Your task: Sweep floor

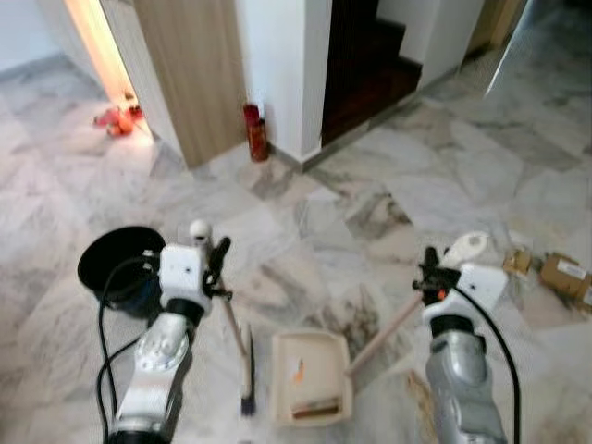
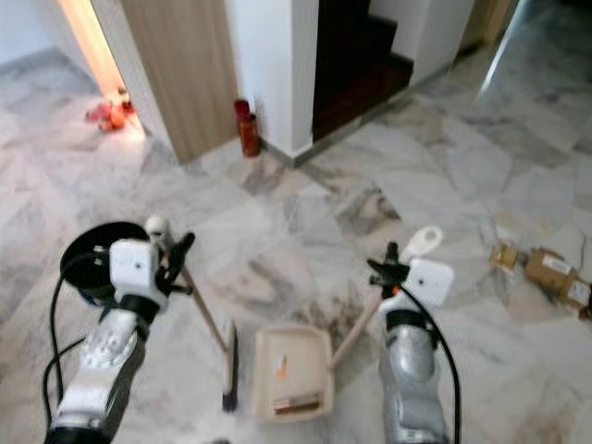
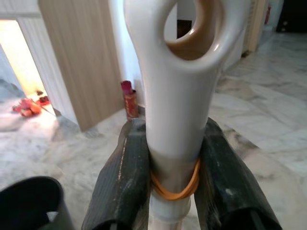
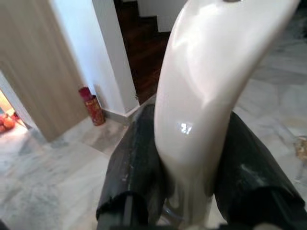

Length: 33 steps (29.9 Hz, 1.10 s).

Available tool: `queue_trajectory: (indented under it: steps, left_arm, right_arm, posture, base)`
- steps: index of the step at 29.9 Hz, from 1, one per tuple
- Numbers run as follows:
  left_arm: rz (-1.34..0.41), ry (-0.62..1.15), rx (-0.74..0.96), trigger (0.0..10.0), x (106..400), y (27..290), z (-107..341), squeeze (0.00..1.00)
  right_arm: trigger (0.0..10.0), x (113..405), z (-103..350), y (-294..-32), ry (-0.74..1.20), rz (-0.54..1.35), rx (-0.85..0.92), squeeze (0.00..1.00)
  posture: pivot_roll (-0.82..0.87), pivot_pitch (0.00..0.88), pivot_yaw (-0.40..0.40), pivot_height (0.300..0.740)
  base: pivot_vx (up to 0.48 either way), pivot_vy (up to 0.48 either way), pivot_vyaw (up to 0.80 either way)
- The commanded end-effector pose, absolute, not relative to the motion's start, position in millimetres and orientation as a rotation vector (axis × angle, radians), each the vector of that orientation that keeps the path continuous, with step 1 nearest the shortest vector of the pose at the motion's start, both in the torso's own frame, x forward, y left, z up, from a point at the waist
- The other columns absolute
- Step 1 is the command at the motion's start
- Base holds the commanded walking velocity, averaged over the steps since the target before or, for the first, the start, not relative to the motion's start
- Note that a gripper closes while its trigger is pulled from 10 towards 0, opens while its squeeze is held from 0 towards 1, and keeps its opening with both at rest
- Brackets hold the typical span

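cream dustpan [image 1: 310,377], black-bristled broom [image 1: 246,370], both gripped

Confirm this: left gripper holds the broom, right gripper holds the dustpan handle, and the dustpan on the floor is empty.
Not quite. The dustpan is not empty: the left eye view shows small debris in its tray. The rest holds: the left gripper holds the broom, and the right gripper holds the dustpan handle.

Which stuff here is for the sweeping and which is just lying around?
For the job: broom in left end effector; dustpan, handle in right end effector.
Lying about: black bin, red can, cardboard boxes, red items.
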<state>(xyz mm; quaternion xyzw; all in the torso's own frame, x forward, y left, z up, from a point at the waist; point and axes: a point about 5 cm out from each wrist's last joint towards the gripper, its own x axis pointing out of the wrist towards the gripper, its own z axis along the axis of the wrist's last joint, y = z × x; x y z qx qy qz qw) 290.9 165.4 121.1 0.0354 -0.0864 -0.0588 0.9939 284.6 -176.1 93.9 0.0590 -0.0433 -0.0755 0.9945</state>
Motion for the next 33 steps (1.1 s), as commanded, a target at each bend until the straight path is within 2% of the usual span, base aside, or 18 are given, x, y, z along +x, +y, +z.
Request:
queue_trajectory:
  steps: [1,33]
  left_arm:
    - [-0.126,-0.214,0.086,10.0,291.0,162.5,130.1,0.0]
    - [-0.126,-0.203,0.097,10.0,291.4,163.9,129.4,0.0]
  right_arm:
    - [10.0,285.4,102.3,-177.7,-0.129,-0.158,0.145,0.0]
    - [10.0,285.0,100.4,-175.2,-0.123,-0.156,0.148,0.0]
  posture:
    - [0.07,0.081,0.038,0.74]
    - [0.08,0.098,0.044,0.74]
  base:
    - [0.0,0.326,0.0]
    - [0.0,0.34,0.0]
